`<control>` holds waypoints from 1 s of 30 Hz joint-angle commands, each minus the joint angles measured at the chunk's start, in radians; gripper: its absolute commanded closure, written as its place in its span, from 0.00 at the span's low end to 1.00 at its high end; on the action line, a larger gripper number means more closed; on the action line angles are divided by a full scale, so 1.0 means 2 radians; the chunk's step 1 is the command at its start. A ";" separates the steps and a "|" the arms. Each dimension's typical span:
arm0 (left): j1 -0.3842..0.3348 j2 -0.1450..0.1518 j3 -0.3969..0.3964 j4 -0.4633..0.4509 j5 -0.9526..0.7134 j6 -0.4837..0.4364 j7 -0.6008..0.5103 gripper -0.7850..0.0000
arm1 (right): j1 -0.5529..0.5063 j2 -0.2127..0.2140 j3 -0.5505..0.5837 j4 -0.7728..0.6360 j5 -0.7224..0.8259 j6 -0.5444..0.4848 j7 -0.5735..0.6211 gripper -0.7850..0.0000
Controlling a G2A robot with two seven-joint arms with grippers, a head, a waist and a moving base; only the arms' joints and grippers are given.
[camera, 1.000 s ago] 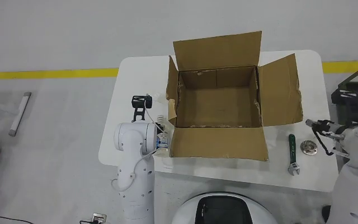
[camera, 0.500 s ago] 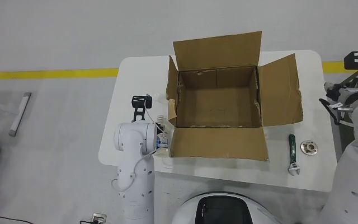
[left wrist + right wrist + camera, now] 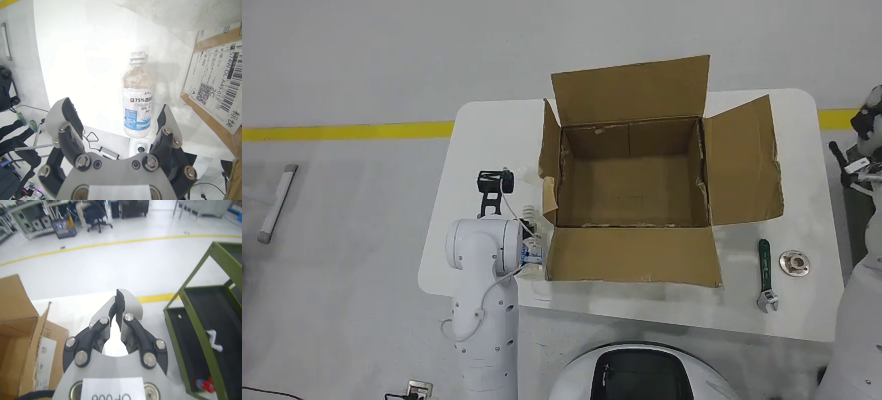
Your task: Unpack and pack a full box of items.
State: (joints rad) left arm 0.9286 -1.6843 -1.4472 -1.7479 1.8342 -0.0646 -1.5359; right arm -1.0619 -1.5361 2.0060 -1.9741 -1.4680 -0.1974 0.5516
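Observation:
An open cardboard box [image 3: 632, 180] stands mid-table with its flaps spread and its inside bare. A clear bottle [image 3: 137, 98] with a white cap and a blue-and-white label sits on the white table beside the box's labelled left wall [image 3: 213, 75]. My left gripper [image 3: 116, 106] is open just short of the bottle, one finger on each side and nothing held. My right gripper [image 3: 118, 306] is shut on nothing, raised over the table's far right edge, with its arm [image 3: 864, 140] at the picture's right border.
A green-handled wrench [image 3: 764, 275] and a round metal piece [image 3: 793, 263] lie on the table to the right of the box's front flap. A green cart [image 3: 208, 313] with black trays stands beyond the table's right edge. The left arm's body [image 3: 485, 265] is at the front left.
My right arm has swung from beside the round metal piece away to the far right edge of the table. The left arm, bottle and box have stayed put.

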 commanded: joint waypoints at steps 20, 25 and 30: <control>0.022 0.001 -0.023 -0.035 -0.084 -0.011 0.000 0.00 | -0.032 0.017 -0.005 0.000 0.002 -0.083 -0.119 1.00; 0.054 0.005 -0.043 -0.056 -0.143 -0.027 0.000 0.00 | -0.032 0.017 -0.005 0.000 0.002 -0.083 -0.119 1.00; 0.074 0.009 -0.044 -0.068 -0.168 -0.041 0.000 0.00 | -0.032 0.017 -0.005 0.000 0.002 -0.083 -0.119 1.00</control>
State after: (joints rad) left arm 1.0697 -1.6679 -1.5357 -1.8812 1.5094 -0.1415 -1.5359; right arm -1.1262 -1.5022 1.9962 -1.9736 -1.4637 -0.3644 0.3138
